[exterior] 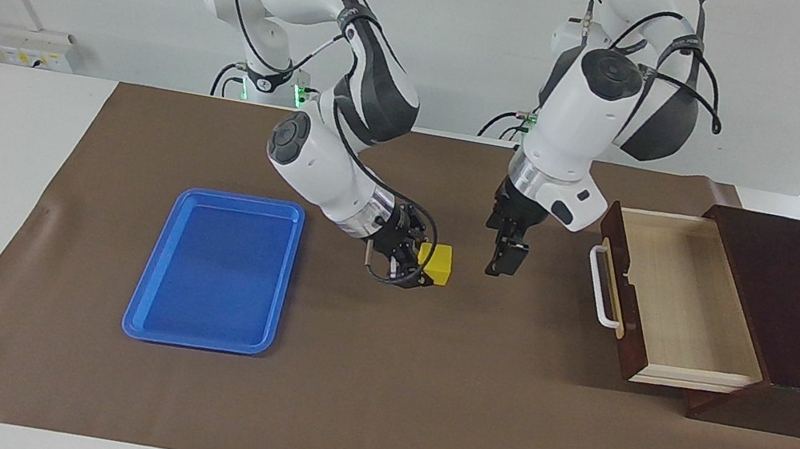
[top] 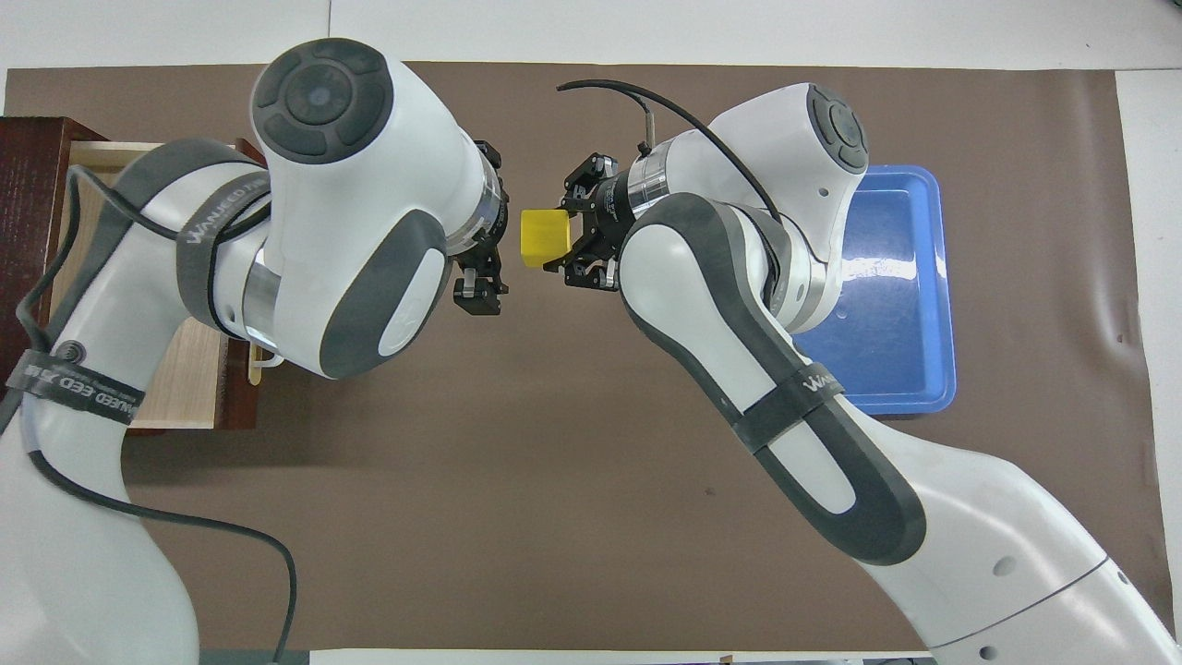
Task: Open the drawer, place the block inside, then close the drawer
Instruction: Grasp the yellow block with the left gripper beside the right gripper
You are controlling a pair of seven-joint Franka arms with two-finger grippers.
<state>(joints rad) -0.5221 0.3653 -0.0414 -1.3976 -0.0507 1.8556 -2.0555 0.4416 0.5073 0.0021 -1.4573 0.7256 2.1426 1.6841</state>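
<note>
While pulled out, drawer (exterior: 688, 301) bare; block (exterior: 436, 263) pinched in right claw (exterior: 415, 269).

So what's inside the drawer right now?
Nothing can be seen in the drawer: it stands open and the facing view shows only bare pale wood. The block is outside it, held by the right gripper. Overhead, the left arm covers much of the drawer.

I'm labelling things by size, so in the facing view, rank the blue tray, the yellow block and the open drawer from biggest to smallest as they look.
1. Pulled-out dark brown wooden drawer with pale interior
2. Flat blue plastic tray, slightly smaller
3. Small yellow cube block, held in the right pincer, by far the smallest
</note>
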